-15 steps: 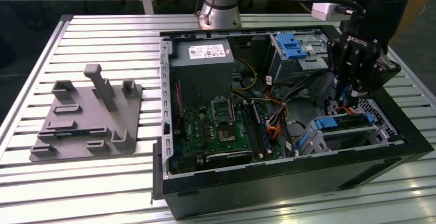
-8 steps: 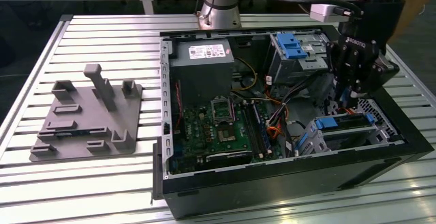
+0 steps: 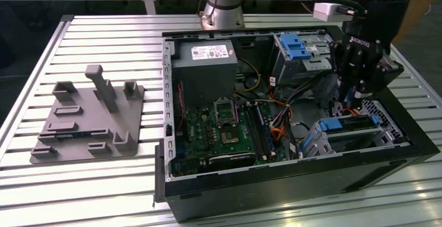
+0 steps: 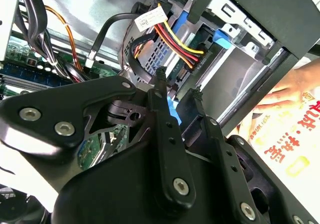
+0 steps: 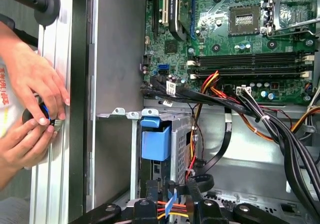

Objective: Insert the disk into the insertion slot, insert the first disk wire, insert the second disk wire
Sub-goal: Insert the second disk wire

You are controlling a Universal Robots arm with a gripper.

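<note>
1. Slatted table (image 3: 103,185) is bearing an open case (image 3: 276,185); disk (image 3: 345,123) is sitting in slot (image 3: 359,141) at case's near corner, exterior view's right.
2. Gripper (image 4: 178,84) is seemingly about to pinch blue wire (image 5: 170,203): wire step underway, seating needing square alignment.

One computer case (image 3: 276,188), one fixture (image 3: 72,134), two hands (image 5: 32,82).

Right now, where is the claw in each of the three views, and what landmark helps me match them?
Exterior view: the claw hangs inside the computer case, toward the exterior view's right.
Second wrist view: the claw points at red, yellow and black wires.
First wrist view: the claw points toward a blue plastic block.
Shared landmark: the green motherboard.
</note>
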